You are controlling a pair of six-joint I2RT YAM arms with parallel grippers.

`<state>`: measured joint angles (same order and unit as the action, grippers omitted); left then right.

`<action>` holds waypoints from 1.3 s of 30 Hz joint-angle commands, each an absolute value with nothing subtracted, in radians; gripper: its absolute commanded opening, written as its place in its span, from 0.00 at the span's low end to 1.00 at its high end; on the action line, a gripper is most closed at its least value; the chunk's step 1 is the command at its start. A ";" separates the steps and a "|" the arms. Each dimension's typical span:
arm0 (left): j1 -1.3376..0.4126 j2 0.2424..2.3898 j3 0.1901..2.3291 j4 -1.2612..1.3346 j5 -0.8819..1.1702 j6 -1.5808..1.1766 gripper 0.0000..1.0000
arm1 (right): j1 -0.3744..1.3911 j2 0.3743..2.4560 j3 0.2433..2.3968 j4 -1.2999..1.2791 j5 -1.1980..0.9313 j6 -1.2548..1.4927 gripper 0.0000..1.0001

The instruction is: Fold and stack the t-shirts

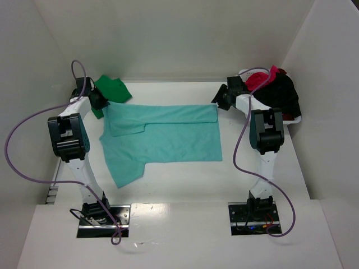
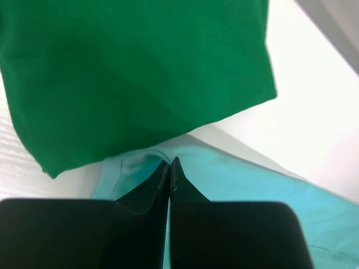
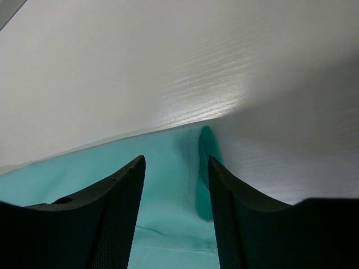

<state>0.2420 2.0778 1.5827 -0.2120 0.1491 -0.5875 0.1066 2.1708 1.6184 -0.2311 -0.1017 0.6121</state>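
Starting at the near edge and working back: the white table [image 1: 179,185] is sitting inside a plain box of white walls [image 1: 185,39], and faint wood grain is showing on its surface up close. The teal t-shirt [image 1: 168,140] is lying flat in the middle of the table. Its long axis is running left to right, with shoulders toward the left and hem toward the right. One sleeve is sticking out toward the near left, and the far edge is lying folded over the body as a narrow band. The fabric is looking smooth, with just a few soft creases.

The left tool [image 2: 170,168] is pinching the shirt's far-left corner, fingers pressed together with teal puckering around the tips. The right tool [image 3: 175,163] is sitting at the far-right corner with fingers apart, and cloth is lying loose between them. Just past the left tool, a dark green t-shirt [image 1: 114,89] is lying by the back wall. At the far right, a red t-shirt [image 1: 259,78] and a black t-shirt [image 1: 283,95] are spilling out of a white basket [image 1: 294,119].
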 commanded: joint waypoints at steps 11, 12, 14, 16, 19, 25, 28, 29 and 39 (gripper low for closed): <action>0.268 2.148 1.703 -0.087 0.312 -0.672 0.01 | 0.100 2.189 1.663 -0.224 -0.094 0.607 0.47; 0.268 2.149 1.713 -0.087 0.313 -0.673 0.01 | 0.100 2.189 1.663 -0.224 -0.094 0.607 0.47; 0.273 2.170 1.732 -0.100 0.349 -0.701 0.05 | 0.100 2.189 1.663 -0.224 -0.094 0.607 0.47; 0.288 2.174 1.741 -0.100 0.383 -0.723 0.10 | 0.100 2.189 1.663 -0.224 -0.094 0.607 0.47; 0.298 2.184 1.750 -0.100 0.406 -0.739 0.21 | 0.100 2.186 1.651 -0.224 -0.104 0.607 0.47; 0.298 2.190 1.736 -0.112 0.414 -0.716 0.42 | 0.100 2.169 1.622 -0.215 -0.115 0.607 0.46; 0.307 2.181 1.710 -0.112 0.414 -0.707 0.44 | 0.100 2.169 1.605 -0.215 -0.115 0.607 0.46; 0.307 2.175 1.689 -0.112 0.414 -0.691 0.46 | 0.100 2.162 1.598 -0.215 -0.115 0.607 0.46; 0.307 2.172 1.640 -0.136 0.405 -0.617 0.51 | 0.100 2.137 1.565 -0.206 -0.115 0.617 0.46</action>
<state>0.3000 2.1742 1.6502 -0.1412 0.3935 -0.6771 0.1066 2.1719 1.5890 -0.2288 -0.1139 0.6121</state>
